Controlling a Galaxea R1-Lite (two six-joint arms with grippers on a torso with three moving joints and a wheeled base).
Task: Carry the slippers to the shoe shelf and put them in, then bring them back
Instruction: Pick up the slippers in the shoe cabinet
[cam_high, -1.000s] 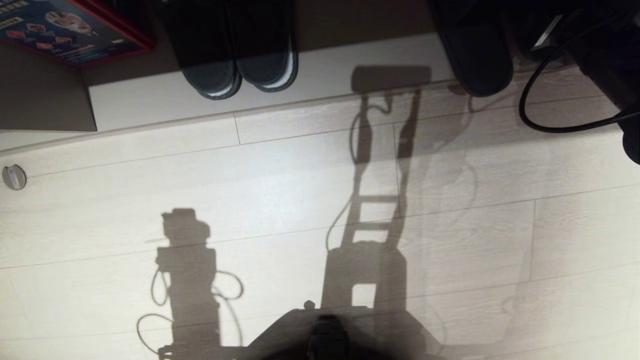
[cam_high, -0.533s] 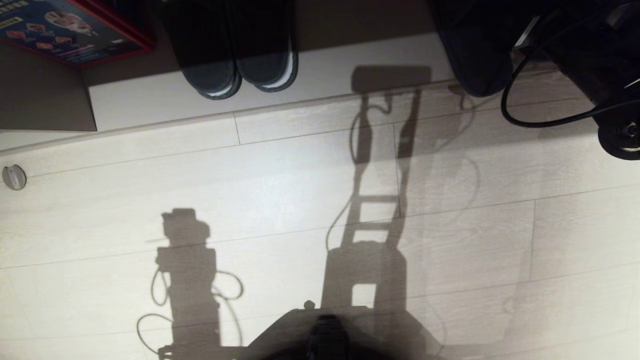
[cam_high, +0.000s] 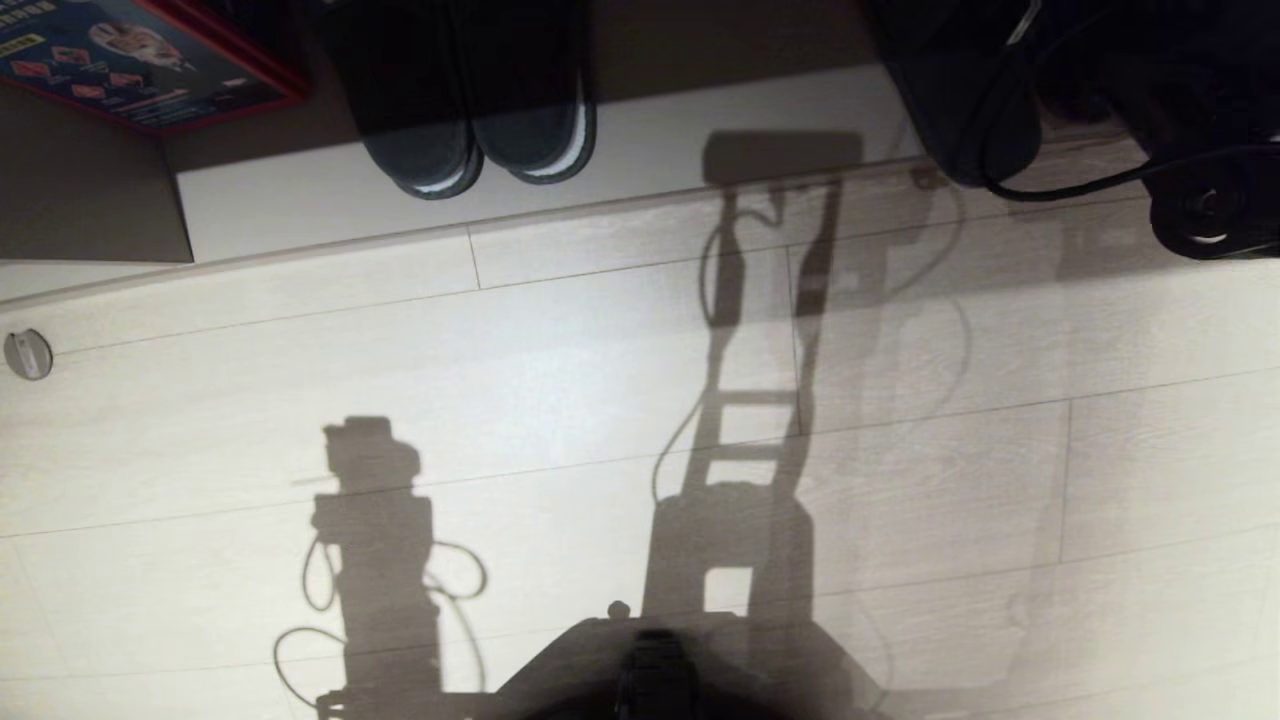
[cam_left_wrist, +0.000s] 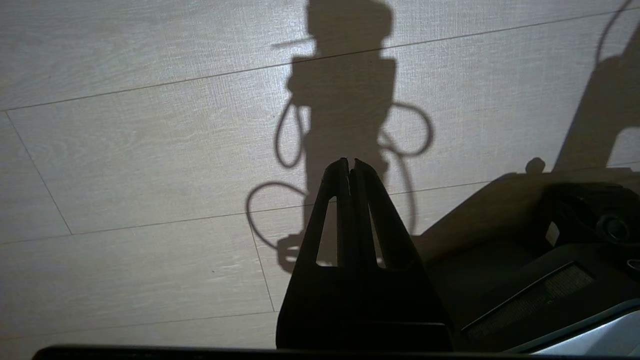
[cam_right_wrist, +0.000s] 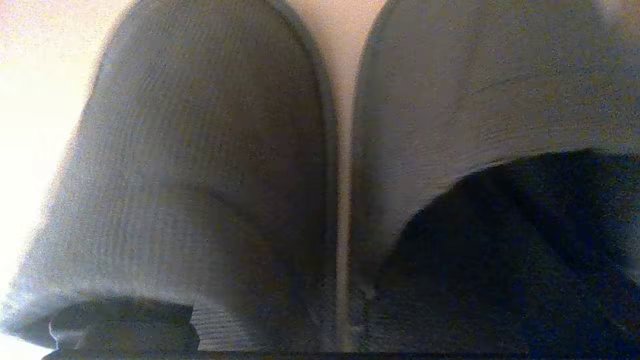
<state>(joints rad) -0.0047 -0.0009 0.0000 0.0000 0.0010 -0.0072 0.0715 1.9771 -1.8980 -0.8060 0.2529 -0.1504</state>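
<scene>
Two grey-blue slippers; two darker slippers with white edges; one red-edged box.

This looks like a home entryway or a room set up as one: pale wood-look plank flooring, a low shoe shelf of light board holding a dark pair of slippers with white sole edges, and a colourful printed box beside them.
</scene>
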